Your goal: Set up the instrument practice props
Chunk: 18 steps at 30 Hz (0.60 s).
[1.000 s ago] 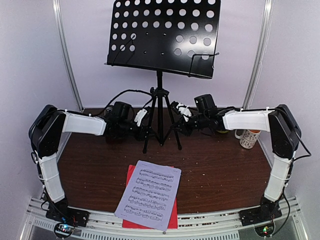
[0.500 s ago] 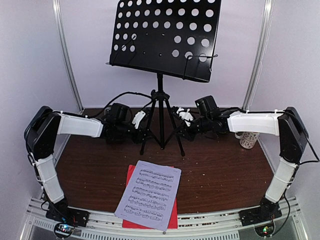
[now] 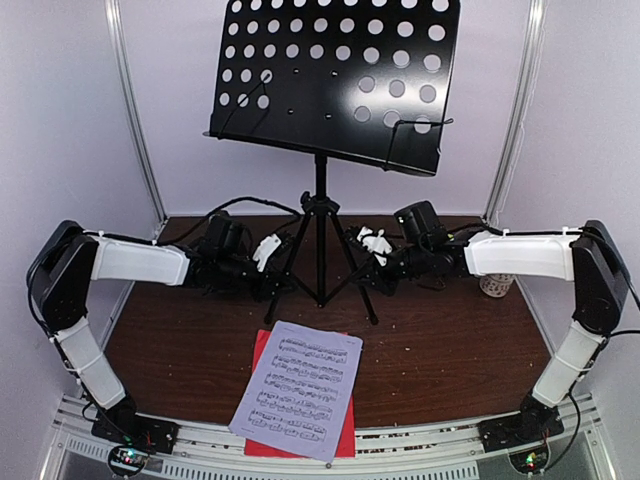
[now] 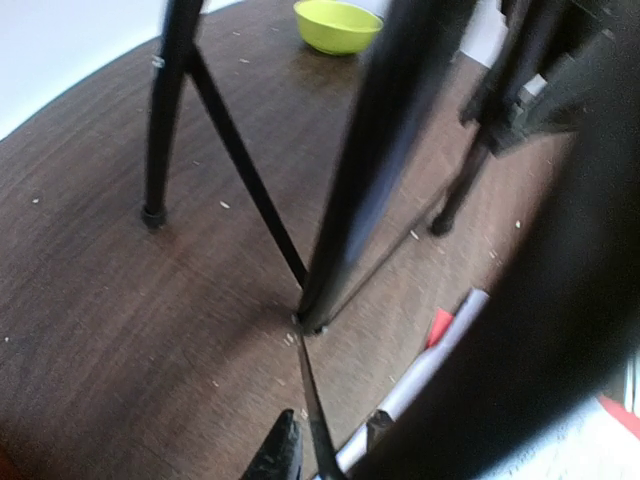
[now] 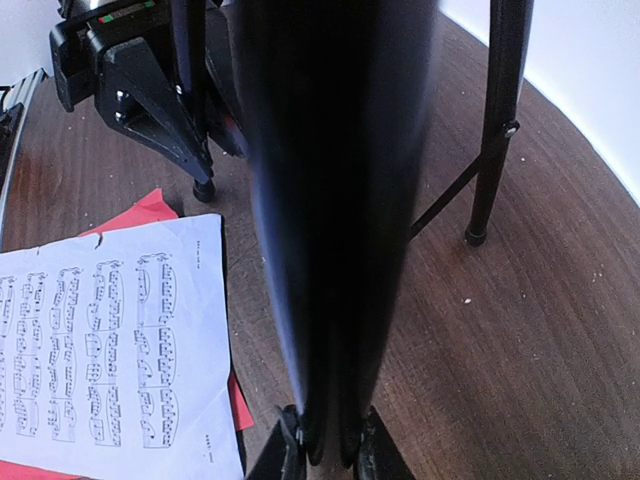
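The black tripod music stand (image 3: 320, 215) stands mid-table, its perforated desk (image 3: 330, 80) high above. My right gripper (image 3: 374, 262) is shut on the stand's right leg (image 5: 330, 250), which fills the space between its fingers (image 5: 290, 445). My left gripper (image 3: 272, 262) is at the left leg. Its jaws (image 4: 331, 440) are closed on the stand, with a thin black strut (image 4: 312, 400) between them. The white music sheet (image 3: 297, 388) lies on the red one (image 3: 262, 350) near the front edge.
A green bowl (image 4: 338, 25) sits at the back of the brown table (image 3: 440, 340). A spotted mug (image 3: 497, 285) stands behind my right forearm. Metal uprights (image 3: 135, 110) and white walls close in the sides and back.
The stand has shifted toward the front of the table, and its feet now rest nearer the sheets. Both grippers came forward with it. The left jaws have narrowed a little.
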Each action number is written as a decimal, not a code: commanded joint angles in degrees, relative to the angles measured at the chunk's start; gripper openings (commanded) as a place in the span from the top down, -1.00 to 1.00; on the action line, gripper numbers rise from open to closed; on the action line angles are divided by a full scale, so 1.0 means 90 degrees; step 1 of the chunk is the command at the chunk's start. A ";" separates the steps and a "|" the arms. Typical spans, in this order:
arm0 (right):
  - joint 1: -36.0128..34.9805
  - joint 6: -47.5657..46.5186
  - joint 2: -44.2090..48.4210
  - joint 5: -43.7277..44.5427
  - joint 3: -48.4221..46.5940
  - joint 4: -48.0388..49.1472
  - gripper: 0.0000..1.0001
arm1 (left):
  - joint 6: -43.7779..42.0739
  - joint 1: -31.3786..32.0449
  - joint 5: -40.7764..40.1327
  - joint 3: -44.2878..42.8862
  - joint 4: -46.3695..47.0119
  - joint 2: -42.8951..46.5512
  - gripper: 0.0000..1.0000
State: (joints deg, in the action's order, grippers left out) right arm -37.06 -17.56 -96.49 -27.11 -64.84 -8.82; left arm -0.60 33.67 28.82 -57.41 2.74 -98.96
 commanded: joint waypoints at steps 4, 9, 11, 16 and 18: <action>0.0442 0.0400 0.0523 0.1290 0.0624 -0.1429 1.00 | -0.0088 -0.0782 -0.0497 0.0574 -0.0431 0.0595 1.00; 0.0465 0.0518 0.0487 0.1246 0.0675 -0.1268 1.00 | -0.0002 -0.0823 -0.0478 0.0631 -0.0191 0.0509 1.00; 0.0465 0.0611 0.0360 0.1271 0.0486 -0.1136 1.00 | 0.0074 -0.0823 -0.0550 0.0351 -0.0164 0.0272 1.00; 0.0460 0.0765 -0.0136 0.1426 -0.0271 -0.0978 1.00 | 0.0137 -0.0821 -0.0735 -0.0507 -0.0243 -0.0400 1.00; 0.0457 0.0742 -0.0375 0.1454 -0.0499 -0.0929 1.00 | 0.0130 -0.0825 -0.0748 -0.0850 -0.0317 -0.0678 1.00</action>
State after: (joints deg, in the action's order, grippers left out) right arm -35.99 -13.10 -96.25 -23.29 -66.04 -11.00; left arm -3.95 31.46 30.17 -59.79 4.14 -101.08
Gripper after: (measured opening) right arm 0.150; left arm 0.173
